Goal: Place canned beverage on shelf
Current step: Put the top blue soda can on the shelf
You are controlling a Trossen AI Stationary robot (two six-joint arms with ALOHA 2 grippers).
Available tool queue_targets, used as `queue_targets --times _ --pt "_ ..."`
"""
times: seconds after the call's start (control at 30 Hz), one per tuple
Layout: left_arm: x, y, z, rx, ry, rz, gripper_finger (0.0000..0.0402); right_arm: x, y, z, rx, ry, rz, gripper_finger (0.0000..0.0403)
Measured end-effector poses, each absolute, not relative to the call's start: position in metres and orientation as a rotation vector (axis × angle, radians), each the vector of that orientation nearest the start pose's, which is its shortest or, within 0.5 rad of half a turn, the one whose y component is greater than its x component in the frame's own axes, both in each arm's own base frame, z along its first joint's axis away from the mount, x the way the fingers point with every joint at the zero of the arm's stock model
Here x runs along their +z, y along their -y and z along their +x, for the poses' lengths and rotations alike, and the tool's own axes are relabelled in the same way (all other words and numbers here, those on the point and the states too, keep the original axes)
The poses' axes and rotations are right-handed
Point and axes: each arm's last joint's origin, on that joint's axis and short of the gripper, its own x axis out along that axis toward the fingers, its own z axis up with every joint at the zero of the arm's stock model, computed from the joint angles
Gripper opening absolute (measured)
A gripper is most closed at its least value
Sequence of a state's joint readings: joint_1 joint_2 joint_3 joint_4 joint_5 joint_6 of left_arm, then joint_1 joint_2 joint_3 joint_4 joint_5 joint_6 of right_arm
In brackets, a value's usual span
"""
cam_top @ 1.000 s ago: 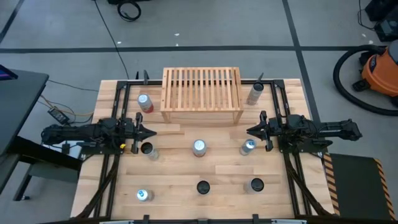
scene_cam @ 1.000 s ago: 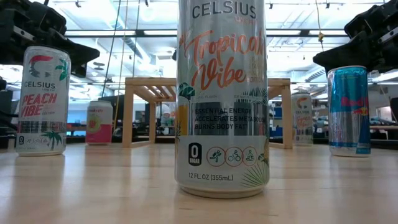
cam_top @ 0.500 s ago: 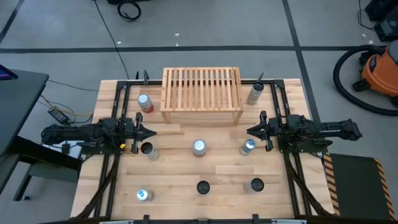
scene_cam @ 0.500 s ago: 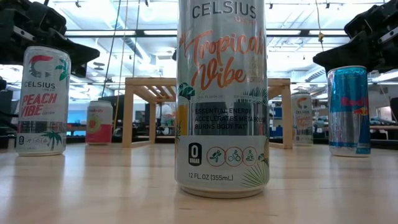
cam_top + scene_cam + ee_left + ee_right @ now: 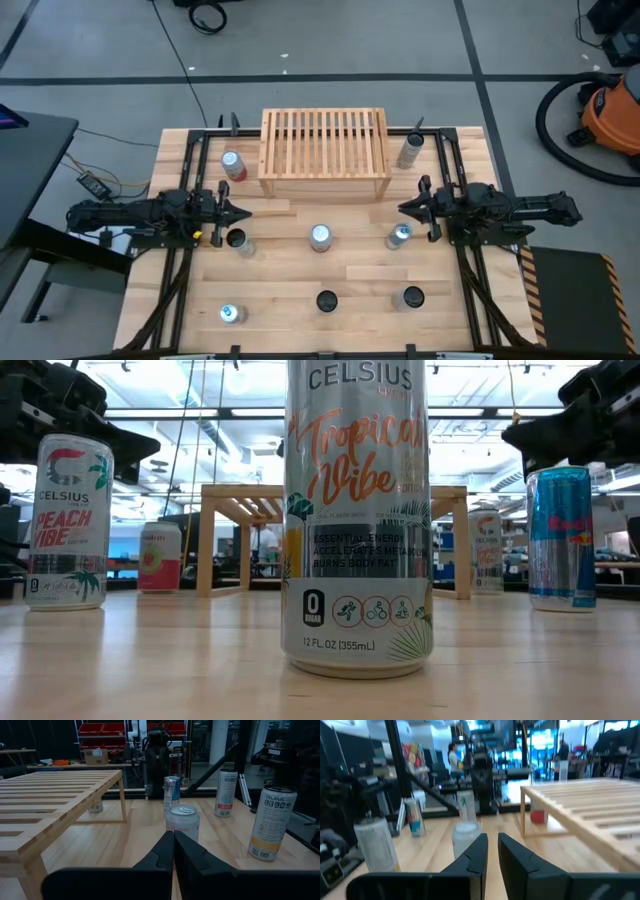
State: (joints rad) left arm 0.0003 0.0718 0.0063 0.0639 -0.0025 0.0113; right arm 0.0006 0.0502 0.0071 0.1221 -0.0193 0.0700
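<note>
A light wooden desk (image 5: 300,285) fills the high view's centre, with the empty slatted shelf (image 5: 324,152) at its upper middle. Cans stand scattered below it, one at centre (image 5: 320,236). The left end effector (image 5: 240,212), fingers together, sits mid-left; the right end effector (image 5: 404,208), fingers slightly parted, sits mid-right.

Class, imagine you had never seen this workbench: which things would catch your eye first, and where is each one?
The slatted wooden shelf stands out at the table's far edge, its top bare. Eight cans stand scattered over the table, and the Tropical Vibe can towers right in front of the low camera. The left gripper and right gripper point inward from either side, each near a can.
</note>
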Motion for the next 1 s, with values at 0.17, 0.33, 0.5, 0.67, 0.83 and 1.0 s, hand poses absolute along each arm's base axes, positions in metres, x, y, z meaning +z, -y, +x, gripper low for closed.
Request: queue_targets --times 0.17,0.33,0.5,0.67,0.83,1.0 --pt "0.166 0.000 0.102 0.003 -0.002 0.011 0.0018 0.182 0.000 0.099 0.023 0.164 0.061 0.0054" --pt "0.166 0.000 0.102 0.003 -0.002 0.011 0.0018 0.192 -0.001 0.097 0.029 0.267 0.049 0.0054" --pt "0.166 0.000 0.102 0.003 -0.002 0.011 0.0018 0.198 0.000 0.095 0.014 0.332 0.040 0.0054" --pt "0.166 0.000 0.102 0.003 -0.002 0.011 0.0018 0.198 0.001 0.095 -0.033 0.334 0.059 0.0054" --pt "0.166 0.000 0.102 0.003 -0.002 0.011 0.0018 0.198 0.003 0.095 -0.082 0.336 0.104 0.0054" --pt "0.166 0.000 0.102 0.003 -0.002 0.011 0.0018 0.198 0.003 0.095 -0.068 0.342 0.121 0.0054"
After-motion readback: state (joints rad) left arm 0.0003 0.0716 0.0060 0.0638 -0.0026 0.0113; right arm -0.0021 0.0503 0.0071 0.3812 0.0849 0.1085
